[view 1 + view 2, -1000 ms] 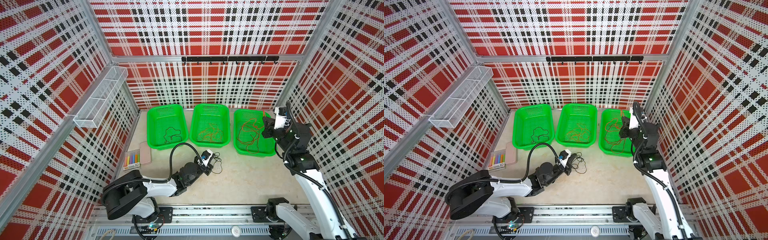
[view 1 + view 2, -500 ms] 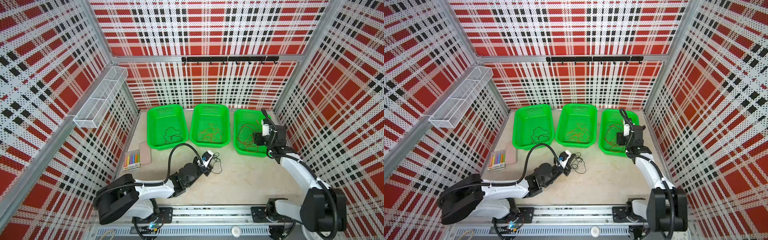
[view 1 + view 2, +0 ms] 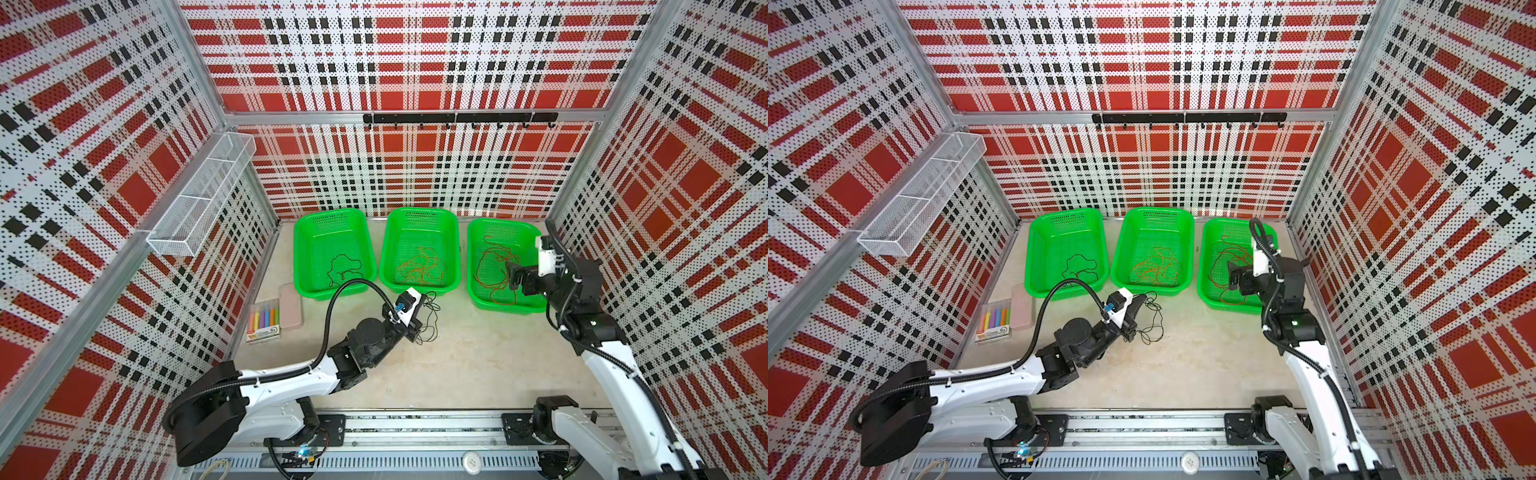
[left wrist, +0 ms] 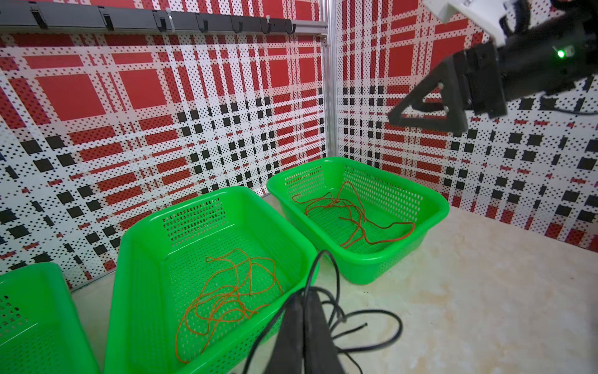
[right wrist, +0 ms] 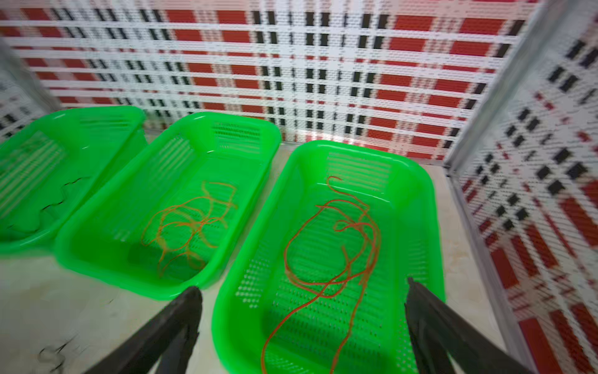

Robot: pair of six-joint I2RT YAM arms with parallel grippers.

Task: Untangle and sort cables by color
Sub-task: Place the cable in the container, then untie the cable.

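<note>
Here, left jaws clamp black cables (image 4: 375,311); right jaws gape, seemingly above a basket (image 3: 505,306) rim.

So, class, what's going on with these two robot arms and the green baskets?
Cables are being sorted by colour. The left gripper is shut on a black cable whose loops hang in the air before the middle basket, which holds orange cables. The right gripper hangs open and empty above the right basket of reddish-brown cables. The left basket holds a second black cable.
</note>
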